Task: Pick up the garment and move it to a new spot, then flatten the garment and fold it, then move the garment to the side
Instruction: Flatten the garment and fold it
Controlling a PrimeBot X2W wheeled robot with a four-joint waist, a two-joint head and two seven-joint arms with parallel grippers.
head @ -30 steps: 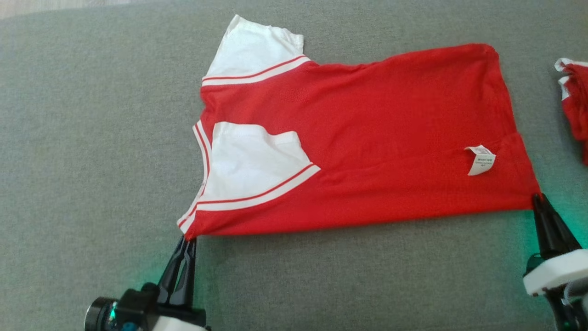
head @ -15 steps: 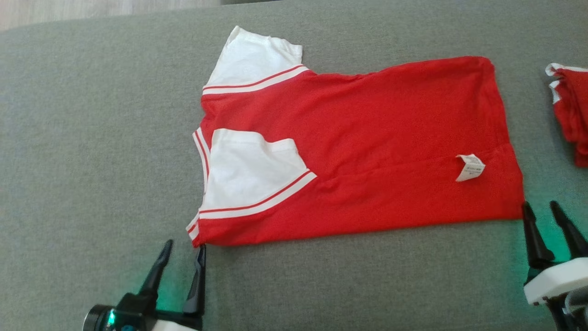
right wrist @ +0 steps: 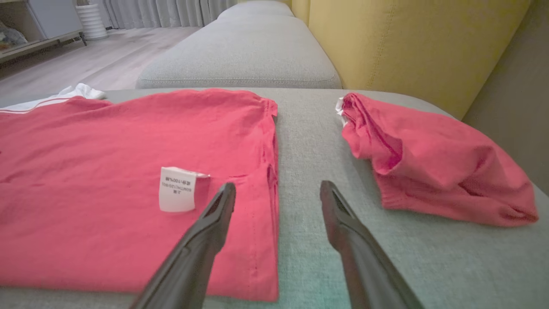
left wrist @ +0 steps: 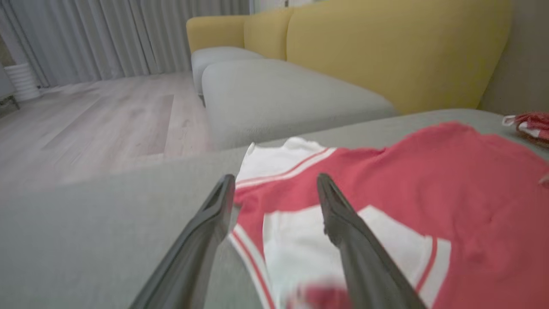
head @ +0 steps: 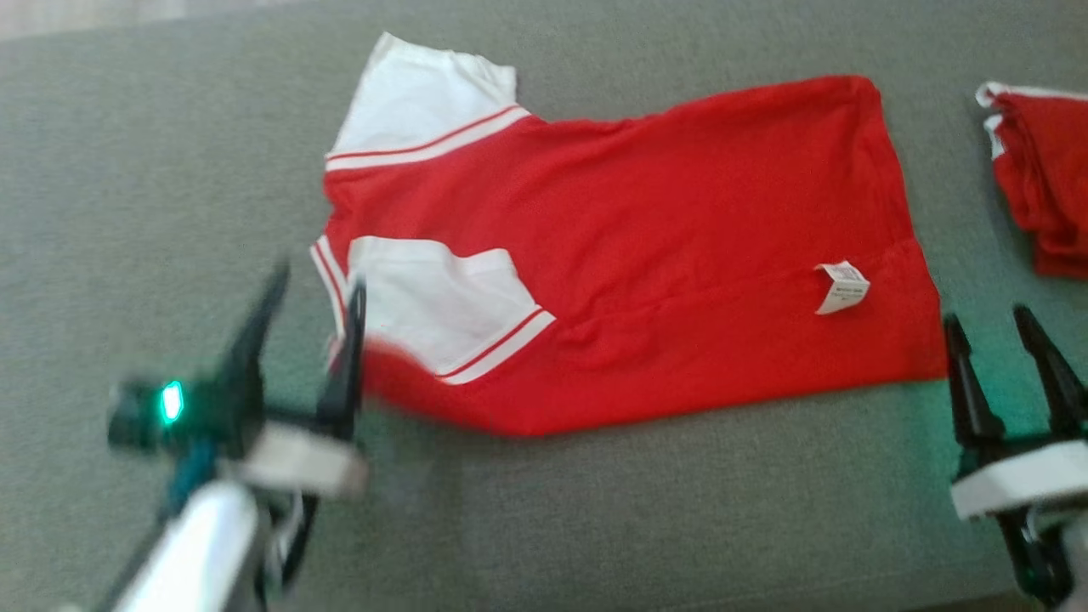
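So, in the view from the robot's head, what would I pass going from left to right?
Open dark two-fingered left gripper → flat red cloth shirt with white sleeves → bunched red cloth garment at the right edge; the open right gripper overlaps it sideways, so I leave it unplaced.

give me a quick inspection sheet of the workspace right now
surface: grey cushion, flat
job's things: red shirt with white sleeves lies spread, near edge folded over, label showing
clutter: second red garment bunched at the right
hands: left hand open at the shirt's collar end, blurred; right hand open beside the hem corner, holding nothing
cables: nothing seen
surroundings: yellow sofa back, wooden floor, curtains
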